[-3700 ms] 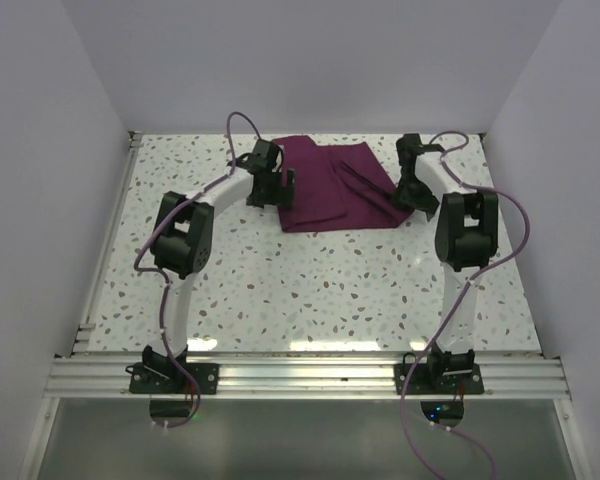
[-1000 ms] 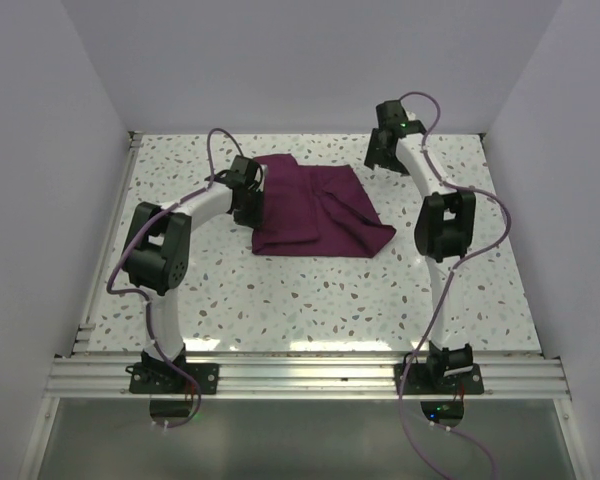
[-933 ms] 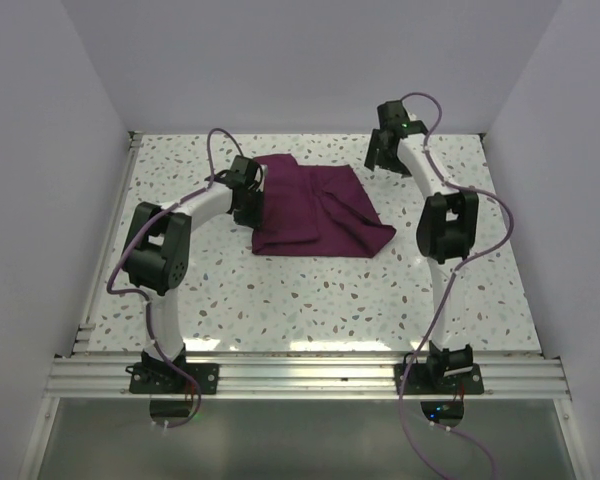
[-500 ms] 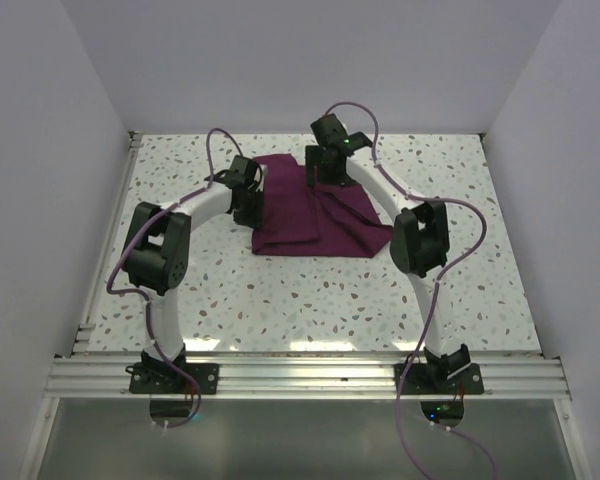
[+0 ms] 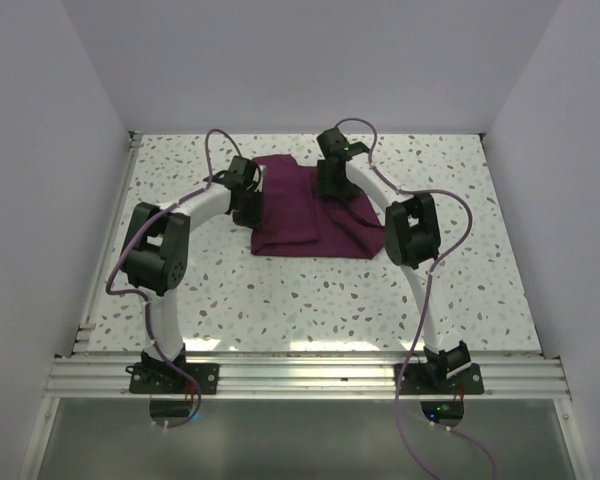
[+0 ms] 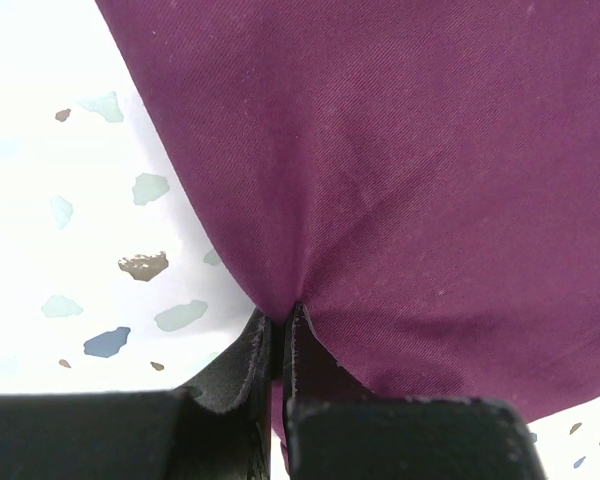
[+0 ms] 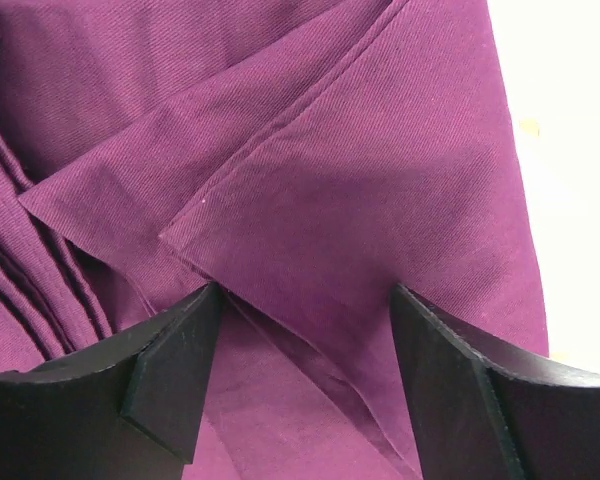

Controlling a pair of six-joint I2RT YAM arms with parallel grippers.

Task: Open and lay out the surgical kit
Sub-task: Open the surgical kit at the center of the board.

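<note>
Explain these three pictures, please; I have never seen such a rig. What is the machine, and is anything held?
Two white robot arms are bolted at the near edge of a speckled table. The overhead picture looks down from behind them; the other two come from a camera on each wrist, showing that arm's own black fingers. On the table lies a folded dark purple cloth wrap. The left tool is shut, pinching the wrap's edge. The right tool stands open over the folds, gripping nothing. No steel instruments show.
</note>
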